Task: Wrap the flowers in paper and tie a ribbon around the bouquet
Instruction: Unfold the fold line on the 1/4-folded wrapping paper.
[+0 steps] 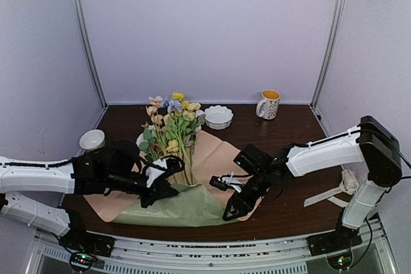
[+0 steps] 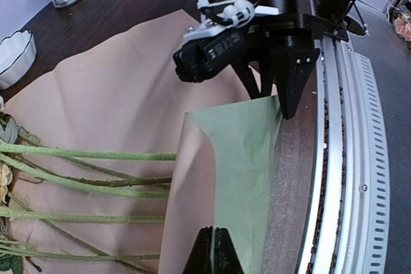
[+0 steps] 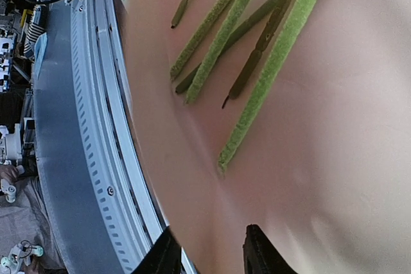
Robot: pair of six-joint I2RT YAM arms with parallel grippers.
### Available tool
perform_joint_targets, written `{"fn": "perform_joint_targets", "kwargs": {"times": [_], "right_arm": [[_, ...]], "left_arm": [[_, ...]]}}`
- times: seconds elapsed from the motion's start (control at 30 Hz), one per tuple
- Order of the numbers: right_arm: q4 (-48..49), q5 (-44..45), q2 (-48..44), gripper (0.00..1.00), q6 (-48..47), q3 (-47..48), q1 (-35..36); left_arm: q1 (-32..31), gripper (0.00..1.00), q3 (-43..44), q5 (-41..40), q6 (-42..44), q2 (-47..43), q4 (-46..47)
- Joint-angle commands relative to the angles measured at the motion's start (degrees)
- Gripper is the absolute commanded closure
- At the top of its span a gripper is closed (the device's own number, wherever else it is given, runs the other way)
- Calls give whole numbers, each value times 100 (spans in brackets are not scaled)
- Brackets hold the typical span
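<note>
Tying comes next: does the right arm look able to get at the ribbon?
Probably yes: the ribbon lies uncovered beside that arm's base, though the right gripper is at the paper.

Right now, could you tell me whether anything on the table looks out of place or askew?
Nothing spilled or damaged. Only the paper stands out: its near edge is folded over, green side up, pinched in the left hand, the flowers lying on it.
</note>
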Motion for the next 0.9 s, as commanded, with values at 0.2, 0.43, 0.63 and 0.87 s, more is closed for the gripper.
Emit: {"fn": "perform_joint_targets", "kwargs": {"times": [0.2,0.43,0.63,0.87], "right_arm": [[-337,393,220,91,64,429,20],[-414,609,449,100,262,597,-37],[-490,784,624,100,374,692,-53],[-584,1016,738,100,570,816,-71]], "left_arm": [[4,100,312,-1803,-429,880,-421],[11,100,466,-2357,-760,1207,-695],[11,97,470,-2639,-1011,1357,-774],[-408,52,843,-3435,-1142,1212,-1260]]}}
